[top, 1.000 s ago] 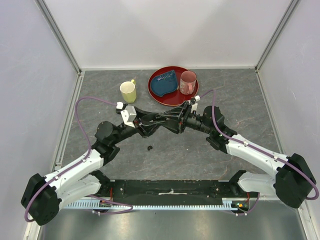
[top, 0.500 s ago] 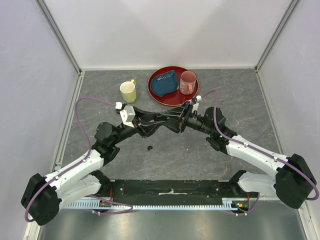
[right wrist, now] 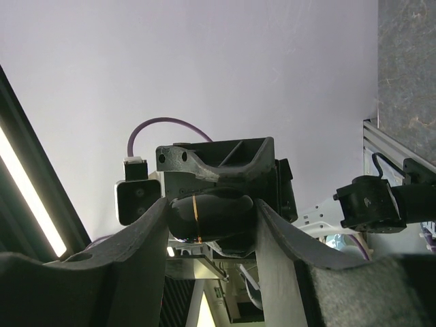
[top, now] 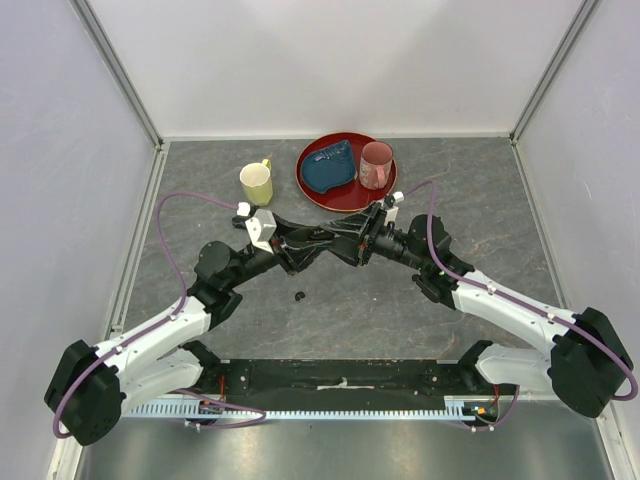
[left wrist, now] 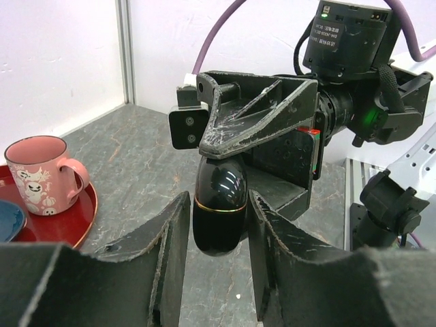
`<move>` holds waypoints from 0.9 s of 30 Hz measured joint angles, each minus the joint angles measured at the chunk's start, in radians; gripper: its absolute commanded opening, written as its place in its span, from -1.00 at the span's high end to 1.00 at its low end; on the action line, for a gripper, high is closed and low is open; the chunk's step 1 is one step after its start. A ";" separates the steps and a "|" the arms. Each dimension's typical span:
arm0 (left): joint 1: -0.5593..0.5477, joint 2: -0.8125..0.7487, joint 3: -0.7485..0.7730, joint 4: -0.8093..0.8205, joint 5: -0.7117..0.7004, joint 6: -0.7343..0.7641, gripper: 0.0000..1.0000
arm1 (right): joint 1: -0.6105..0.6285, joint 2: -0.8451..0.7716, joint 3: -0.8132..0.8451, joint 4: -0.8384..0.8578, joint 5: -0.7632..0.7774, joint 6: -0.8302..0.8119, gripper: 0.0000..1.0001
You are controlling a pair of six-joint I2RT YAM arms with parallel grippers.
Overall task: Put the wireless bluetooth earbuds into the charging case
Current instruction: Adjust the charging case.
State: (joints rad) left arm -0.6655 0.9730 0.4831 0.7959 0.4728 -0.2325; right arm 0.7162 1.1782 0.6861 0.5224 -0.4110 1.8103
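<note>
A glossy black oval charging case [top: 322,243] with a thin gold seam hangs in the air between both grippers, lid closed. My left gripper [top: 332,242] is shut on one end; in the left wrist view the case [left wrist: 219,204] sits between its fingers [left wrist: 216,228]. My right gripper [top: 312,246] is shut on the other end; in the right wrist view the case [right wrist: 218,214] fills its jaws [right wrist: 212,228]. One tiny black earbud [top: 298,296] lies on the table in front of the grippers. The other earbuds are out of view.
A red plate [top: 318,195] at the back holds a blue object [top: 328,168] and a pink mug [top: 376,165]. A yellow mug [top: 257,183] stands left of it. White walls enclose the grey table.
The left arm has shifted slightly forward and right toward the right gripper. The case stays held between both grippers.
</note>
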 measured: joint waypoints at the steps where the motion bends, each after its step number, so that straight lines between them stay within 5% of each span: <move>1: 0.000 0.002 0.000 0.001 0.000 0.000 0.14 | 0.000 0.000 -0.002 0.000 0.001 0.000 0.56; 12: -0.005 0.008 -0.001 0.024 -0.012 -0.003 0.39 | 0.000 0.000 -0.006 0.005 0.006 0.011 0.55; 18: -0.005 0.010 -0.004 0.031 -0.019 -0.003 0.95 | 0.000 0.000 -0.010 0.009 0.008 0.022 0.47; 23: -0.011 0.010 -0.026 0.056 -0.027 -0.003 0.95 | 0.000 0.000 -0.027 0.023 0.007 0.026 0.46; 27: -0.014 0.010 -0.042 0.076 -0.030 -0.006 0.47 | 0.000 0.000 -0.034 0.024 0.006 0.027 0.49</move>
State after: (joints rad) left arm -0.6796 0.9833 0.4408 0.8715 0.4427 -0.2386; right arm 0.7166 1.1778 0.6525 0.5465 -0.4049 1.8374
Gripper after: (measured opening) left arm 0.355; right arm 0.545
